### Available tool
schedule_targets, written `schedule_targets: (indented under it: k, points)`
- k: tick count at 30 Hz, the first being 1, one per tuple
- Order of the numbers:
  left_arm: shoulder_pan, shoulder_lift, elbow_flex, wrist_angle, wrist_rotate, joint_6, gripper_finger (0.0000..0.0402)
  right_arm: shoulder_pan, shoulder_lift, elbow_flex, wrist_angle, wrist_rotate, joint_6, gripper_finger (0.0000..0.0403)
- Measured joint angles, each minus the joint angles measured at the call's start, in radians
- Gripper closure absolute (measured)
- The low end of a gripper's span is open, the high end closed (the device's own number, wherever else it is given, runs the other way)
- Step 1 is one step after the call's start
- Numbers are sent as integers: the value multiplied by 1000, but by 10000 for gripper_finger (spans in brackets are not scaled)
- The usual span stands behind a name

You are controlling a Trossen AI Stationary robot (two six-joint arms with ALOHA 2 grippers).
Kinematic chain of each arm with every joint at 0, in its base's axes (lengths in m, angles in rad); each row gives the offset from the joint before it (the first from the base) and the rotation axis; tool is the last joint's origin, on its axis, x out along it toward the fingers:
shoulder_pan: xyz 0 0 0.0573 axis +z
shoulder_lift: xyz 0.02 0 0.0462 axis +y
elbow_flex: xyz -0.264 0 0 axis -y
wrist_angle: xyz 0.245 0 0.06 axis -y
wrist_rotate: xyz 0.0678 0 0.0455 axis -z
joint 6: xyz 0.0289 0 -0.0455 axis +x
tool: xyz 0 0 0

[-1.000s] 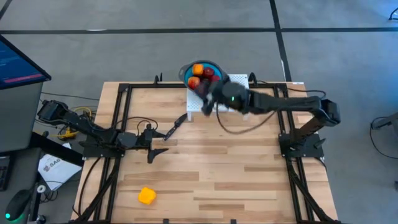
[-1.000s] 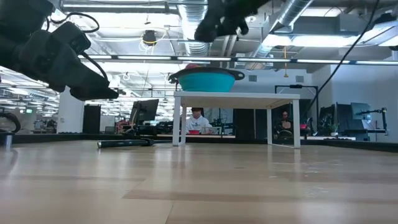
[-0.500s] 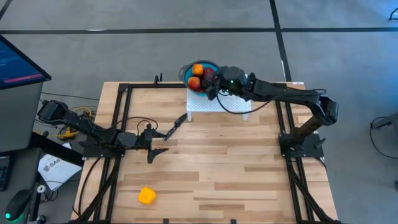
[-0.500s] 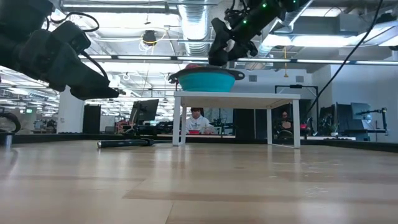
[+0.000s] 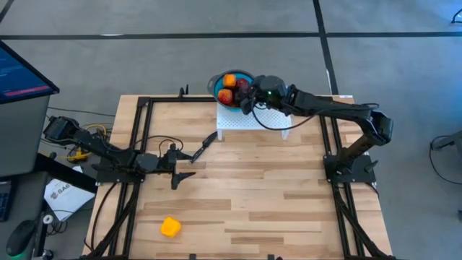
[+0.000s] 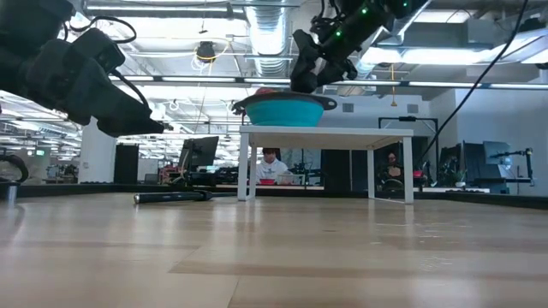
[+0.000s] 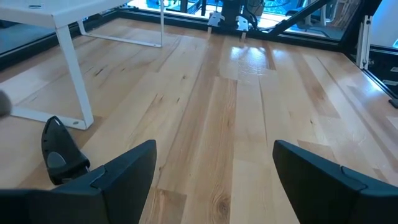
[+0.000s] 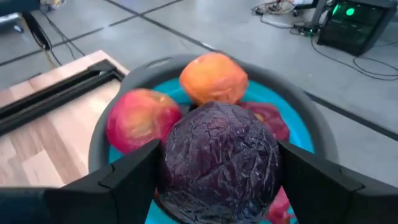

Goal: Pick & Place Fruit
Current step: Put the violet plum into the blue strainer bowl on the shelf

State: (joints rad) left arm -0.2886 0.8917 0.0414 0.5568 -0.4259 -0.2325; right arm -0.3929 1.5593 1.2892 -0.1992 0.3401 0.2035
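Note:
The blue bowl [image 5: 219, 81] stands on a small white stand [image 5: 268, 121] at the table's far edge. It holds an orange fruit [image 8: 213, 78], a red one [image 8: 140, 121] and a dark purple one [image 8: 217, 158] that lies on top of the others. My right gripper [image 5: 249, 95] hangs open just above the bowl, one finger on each side of the purple fruit. A blocky yellow fruit [image 5: 170, 227] lies alone near the table's front edge. My left gripper [image 7: 214, 186] waits open and low over the table's left part, holding nothing. My right gripper has a finger [image 8: 127, 177] on each side of the dark purple fruit [image 8: 180, 162], coming from the table's right and slanting downward. The fruit rests on the other fruits in the bowl. I cannot tell whether the fingers touch it.
A slim black knife [image 5: 206, 142] lies on the wood between my left gripper and the white stand. Black rails [image 5: 141, 130] frame the table on the left and right. Wide bare wood lies in the middle and at the near right.
My right gripper has swung from over the near left part of the white stand toward the far edge and is now over the blue bowl. It is still moving.

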Motion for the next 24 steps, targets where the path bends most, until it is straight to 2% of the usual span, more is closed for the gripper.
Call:
schedule_targets:
  k: [8,13,24]
  points:
    - [0,0,0,8,0,0,87,-72,0,0,111,-6,-20,105]
    - [0,0,0,14,0,0,87,-106,0,0,175,-89,-26,105]
    - [0,0,0,25,0,0,87,-105,127,6,214,-133,-32,105]
